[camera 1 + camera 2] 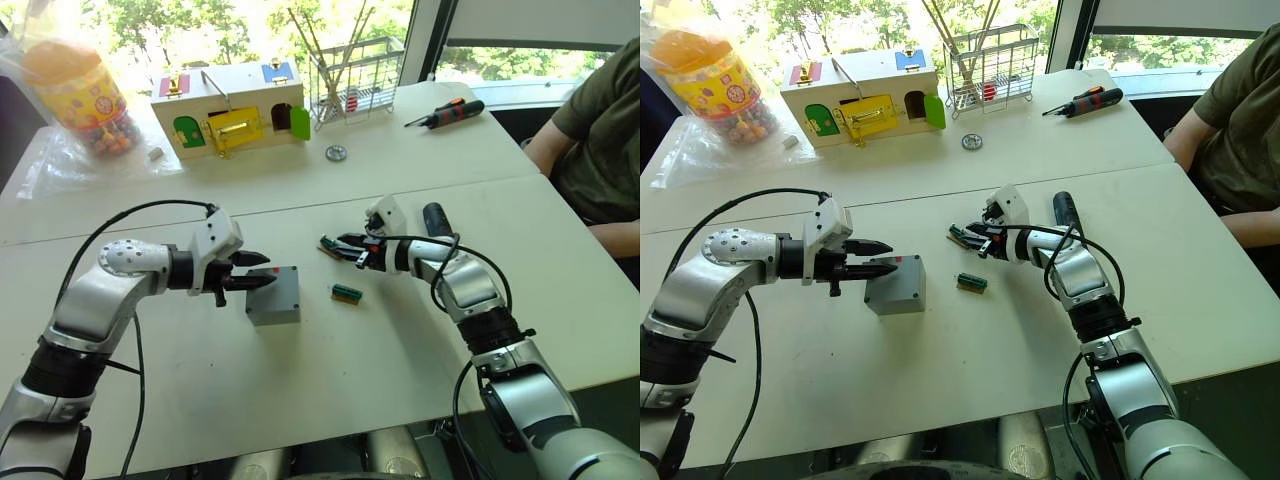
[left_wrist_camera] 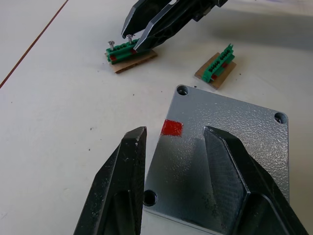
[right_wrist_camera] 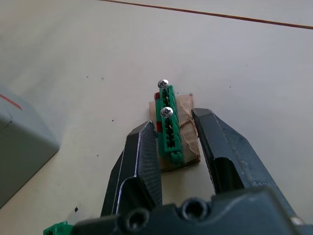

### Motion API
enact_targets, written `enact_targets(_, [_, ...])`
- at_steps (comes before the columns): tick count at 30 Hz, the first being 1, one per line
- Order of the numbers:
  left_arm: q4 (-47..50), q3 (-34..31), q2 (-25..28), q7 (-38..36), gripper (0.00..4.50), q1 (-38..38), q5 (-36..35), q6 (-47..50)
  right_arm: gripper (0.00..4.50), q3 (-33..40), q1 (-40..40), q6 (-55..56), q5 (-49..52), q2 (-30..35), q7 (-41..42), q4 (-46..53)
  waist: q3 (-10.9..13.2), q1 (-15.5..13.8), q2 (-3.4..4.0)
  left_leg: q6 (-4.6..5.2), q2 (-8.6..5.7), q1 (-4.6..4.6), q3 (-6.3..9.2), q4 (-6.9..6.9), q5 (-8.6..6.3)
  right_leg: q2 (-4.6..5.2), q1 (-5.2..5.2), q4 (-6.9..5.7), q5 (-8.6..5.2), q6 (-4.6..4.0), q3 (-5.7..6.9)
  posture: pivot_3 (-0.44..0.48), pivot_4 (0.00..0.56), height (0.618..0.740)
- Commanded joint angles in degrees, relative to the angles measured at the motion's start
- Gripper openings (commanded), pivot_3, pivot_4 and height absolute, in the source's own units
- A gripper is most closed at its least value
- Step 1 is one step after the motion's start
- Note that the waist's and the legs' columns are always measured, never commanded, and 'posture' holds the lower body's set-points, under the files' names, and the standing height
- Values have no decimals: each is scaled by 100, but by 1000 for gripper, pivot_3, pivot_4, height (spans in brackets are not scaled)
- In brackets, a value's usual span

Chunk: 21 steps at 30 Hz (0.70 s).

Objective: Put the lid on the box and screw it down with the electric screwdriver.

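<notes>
Evidently to steady it, the left gripper [image 1: 262, 283] hovered with fingers apart over the lidded box [image 1: 273, 296] mid-desk, while the right gripper [image 3: 178, 142] straddled, unclosed, a green screw holder [image 3: 167, 128].

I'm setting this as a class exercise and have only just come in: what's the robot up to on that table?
A two-armed robot is assembling a small grey box on a white table. The lid is already on it, its corner screw holes empty. The left pincer is open at the box's top. The right pincer is open around a green screw holder with two screws standing in it. The electric screwdriver lies beside the right arm, and a second green holder lies between box and arm. A person sits at the far right.
</notes>
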State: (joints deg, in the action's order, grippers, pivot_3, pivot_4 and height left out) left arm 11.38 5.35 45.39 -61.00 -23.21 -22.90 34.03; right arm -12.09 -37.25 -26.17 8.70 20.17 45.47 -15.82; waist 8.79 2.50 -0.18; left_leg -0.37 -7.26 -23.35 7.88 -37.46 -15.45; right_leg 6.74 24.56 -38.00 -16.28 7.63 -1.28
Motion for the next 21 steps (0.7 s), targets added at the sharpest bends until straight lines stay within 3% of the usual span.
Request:
enact_targets(1, [128, -41, -6, 19, 1857, -13, 23, -81, 1344, 174, -183, 3, 80, -55, -15, 61, 0, -2, 0, 0, 0, 0, 0, 0, 0, 0, 0, 0, 0, 0, 0, 0, 150, 740])
enact_targets(9, [86, -58, 6, -18, 1857, -32, 41, -97, 1344, 192, -170, 12, 66, -117, -29, 11, 0, 0, 0, 0, 0, 0, 0, -1, 0, 0, 0, -1, 0, 0, 0, 0, 150, 740])
enact_targets(13, [150, -37, -8, 10, 1857, -204, 16, 81, 59, 184, -159, 8, 52, -118, -26, 8, 0, 0, 0, 0, 0, 0, 0, -1, 0, 0, 0, -1, 0, 0, 0, 0, 150, 740])
enact_targets(21, [625, -48, -23, 217, 1857, -380, -135, 647, 59, 182, -134, -22, 54, -88, 18, 83, 0, 11, 0, 0, -2, 0, 0, -1, 0, 1, 0, -3, 0, 0, 0, 0, 150, 740])
